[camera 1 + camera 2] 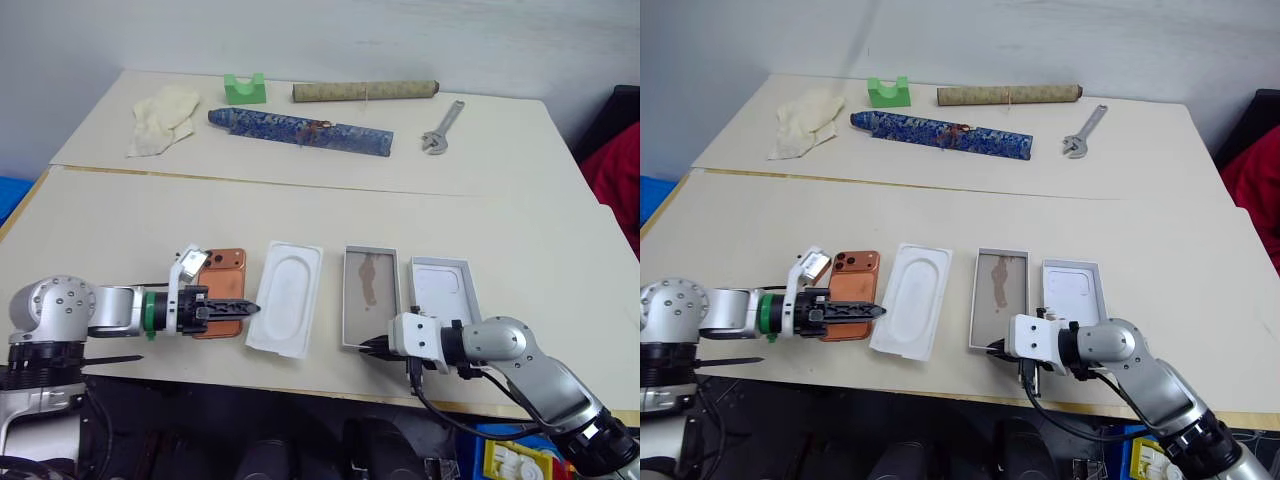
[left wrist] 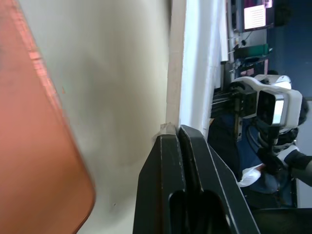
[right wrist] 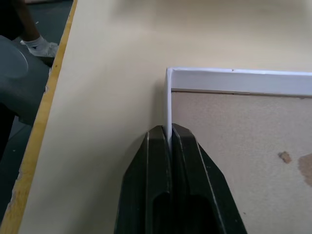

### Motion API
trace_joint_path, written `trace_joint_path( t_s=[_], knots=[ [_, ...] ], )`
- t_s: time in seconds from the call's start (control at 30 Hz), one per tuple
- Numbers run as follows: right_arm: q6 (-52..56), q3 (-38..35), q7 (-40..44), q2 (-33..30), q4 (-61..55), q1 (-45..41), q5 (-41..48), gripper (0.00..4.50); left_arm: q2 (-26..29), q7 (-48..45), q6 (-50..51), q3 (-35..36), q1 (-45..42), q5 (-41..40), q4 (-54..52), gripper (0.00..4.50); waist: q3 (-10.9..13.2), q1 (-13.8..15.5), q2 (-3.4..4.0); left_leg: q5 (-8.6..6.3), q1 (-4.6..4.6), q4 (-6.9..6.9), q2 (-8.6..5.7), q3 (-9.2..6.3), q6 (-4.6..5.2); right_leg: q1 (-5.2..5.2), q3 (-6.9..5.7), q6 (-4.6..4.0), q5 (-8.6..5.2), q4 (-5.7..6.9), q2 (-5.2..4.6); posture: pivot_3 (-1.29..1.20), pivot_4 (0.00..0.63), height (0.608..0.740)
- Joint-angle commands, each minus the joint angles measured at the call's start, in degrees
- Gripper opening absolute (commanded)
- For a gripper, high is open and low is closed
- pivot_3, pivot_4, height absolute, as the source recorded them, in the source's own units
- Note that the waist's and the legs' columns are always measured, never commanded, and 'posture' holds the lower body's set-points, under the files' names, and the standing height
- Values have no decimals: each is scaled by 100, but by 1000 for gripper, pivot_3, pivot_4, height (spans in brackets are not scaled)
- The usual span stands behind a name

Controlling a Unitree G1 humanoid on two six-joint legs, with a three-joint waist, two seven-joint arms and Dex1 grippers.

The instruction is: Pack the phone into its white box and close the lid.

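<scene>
The orange phone point(image 1: 222, 280) lies flat, camera side up, near the table's front left. My left gripper point(image 1: 250, 308) is shut and hovers across the phone's near right part. Its tips point(image 2: 168, 139) pinch the edge of the white insert point(image 1: 285, 297). The white box point(image 1: 372, 255), brown-floored with a dark stain, lies right of the insert. My right gripper point(image 3: 169, 129) is shut on the box's thin near wall point(image 3: 169, 97), close to a corner. The lid point(image 1: 443, 288) lies open side up right beside the box.
At the back of the table lie a pale cloth point(image 1: 163, 117), a green block point(image 1: 245, 88), a cardboard tube point(image 1: 365, 91), a long blue patterned bar point(image 1: 300, 130) and a wrench point(image 1: 441, 128). The table's front edge point(image 1: 300, 385) runs just below both grippers.
</scene>
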Motion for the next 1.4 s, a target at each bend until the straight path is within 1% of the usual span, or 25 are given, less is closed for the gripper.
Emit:
trace_joint_path(
  t_s=[0.03, 0.13, 0.17, 0.2, 0.3, 0.37, 0.4, 0.47, 0.5, 0.57, 0.63, 0.7, 0.83, 0.93, 1.07, 1.17, 1.2, 1.33, 1.4],
  knots=[
    [167, -26, -93, 81, -261, 27, 55, 22, -270, 534, 4, 234, -199, -506, -142, 0, 0, 26, 0, 0, 0, 0, 0, -2, 0, 0, 0, 0, 0, 1, 0, 0, 150, 740],
    [202, -45, -93, 79, -319, 81, 49, 22, -471, 917, 4, 258, -226, -762, -177, 0, 0, 28, 0, 0, -1, -1, -1, -6, -1, 0, 0, 0, 0, 0, 3, 0, 150, 740],
    [257, -63, -103, 57, -345, 103, 56, 212, -567, 1055, 4, 253, -258, -819, -148, 0, 0, 31, 0, 1, 0, -2, -1, -8, -2, 0, 0, 0, 0, 0, 3, 0, 150, 740],
    [344, -88, -116, 42, -383, 126, 81, 437, -663, 1181, 4, 250, -291, -850, -111, 0, 0, 40, 0, 1, -1, -3, -1, -11, -3, 0, 0, 0, 0, 0, 4, 0, 150, 740],
    [509, -288, -127, -49, -778, 274, 268, 1333, -1021, 1532, 4, 235, -452, -827, 41, 0, 0, 64, 0, 2, -1, 1, -4, -22, -4, 6, 0, 0, 0, -2, 4, 0, 150, 740],
    [739, -646, -129, -237, -1237, 470, 490, 2138, -1282, 1744, 4, 230, -610, -779, 162, 0, 1, 76, 1, 2, -9, 4, -9, -39, -4, 6, 0, 1, 0, -3, 4, 0, 150, 740],
    [858, -812, -147, -318, -1432, 559, 600, 2373, -1360, 1815, 4, 226, -656, -774, 200, 0, 1, 80, 2, 2, -13, 4, -13, -48, -4, 5, 0, 1, -1, -4, 4, 0, 150, 740],
    [1078, -1511, -106, -528, -1860, 885, 1045, 2373, -1526, 1922, 4, 145, -776, -756, 267, 0, 1, 92, 2, 2, -25, 7, -21, -77, -4, 3, 0, 2, 0, -5, 4, 0, 150, 740],
    [1232, -2020, -8, -651, -2093, 1130, 1403, 2373, -1633, 1971, 4, 101, -848, -690, 305, 0, 1, 102, 1, 2, -36, 8, -26, -90, -4, 0, 0, 3, -1, -9, 4, 0, 150, 740],
    [1454, -2714, 115, -810, -2380, 1462, 1925, 2373, -1768, 2055, 4, 53, -943, -579, 389, 0, 1, 143, 2, 3, -60, 17, -35, -132, -6, -2, -1, 5, 0, -16, 5, 0, 150, 740],
    [1644, -3376, 155, -912, -2513, 1737, 2309, 2373, -1963, 2141, 4, 36, -1058, -387, 534, 0, 0, 164, 1, 4, -62, 18, -38, -146, -8, 3, -1, 7, 0, -21, 7, 0, 150, 740],
    [1748, -3763, 118, -961, -2545, 1887, 2490, 2373, -2138, 2187, 4, 56, -1143, -219, 640, 0, 0, 194, 1, 5, -64, 18, -39, -149, -10, 9, -1, 12, -2, -30, 8, 0, 150, 740],
    [1838, -3922, -71, -950, -2536, 2000, 2580, 2373, -2476, 2265, 4, 56, -1304, 36, 908, 0, 0, 198, -1, 9, -65, 18, -43, -151, -15, 15, 1, 30, -11, -36, 6, 0, 150, 740],
    [1809, -3724, -226, -909, -2554, 1982, 2512, 2373, -2588, 2286, 4, -10, -1364, 123, 1012, 0, 0, 191, -1, 14, -64, 12, -43, -151, -24, 14, 1, 35, -14, -37, 7, 0, 150, 740],
    [1782, -3408, -430, -868, -2568, 1903, 2454, 2373, -2480, 2236, 4, -249, -1406, 115, 1104, 0, 0, 196, -1, 18, -64, 9, -43, -155, -31, 13, 1, 38, -16, -37, 7, 0, 150, 740],
    [1797, -3141, -547, -856, -2533, 1726, 2455, 2406, -2349, 2103, 4, -376, -1398, -114, 1095, 579, 0, 184, -1, 19, -63, 9, -43, -155, -32, 12, 1, 39, -16, -36, 7, 0, 150, 740],
    [1801, -2995, -588, -847, -2502, 1605, 2427, 2406, -2316, 2052, 4, -386, -1403, -219, 1066, 848, 0, 186, -1, 19, -63, 9, -43, -155, -32, 12, 1, 39, -16, -37, 8, 0, 150, 740],
    [1909, -2357, -807, -758, -2328, 979, 2265, 2406, -2192, 1937, 4, -415, -1418, -568, 979, 2059, 0, 179, -1, 20, -63, 10, -43, -157, -33, 11, 1, 39, -16, -36, 7, 0, 150, 740],
    [1953, -2026, -894, -691, -2178, 606, 2139, 2406, -2075, 1784, 4, -491, -1384, -624, 733, 2703, 0, 180, -1, 20, -63, 9, -44, -160, -33, 11, 0, 39, -16, -37, 7, 0, 150, 740]
  ],
)
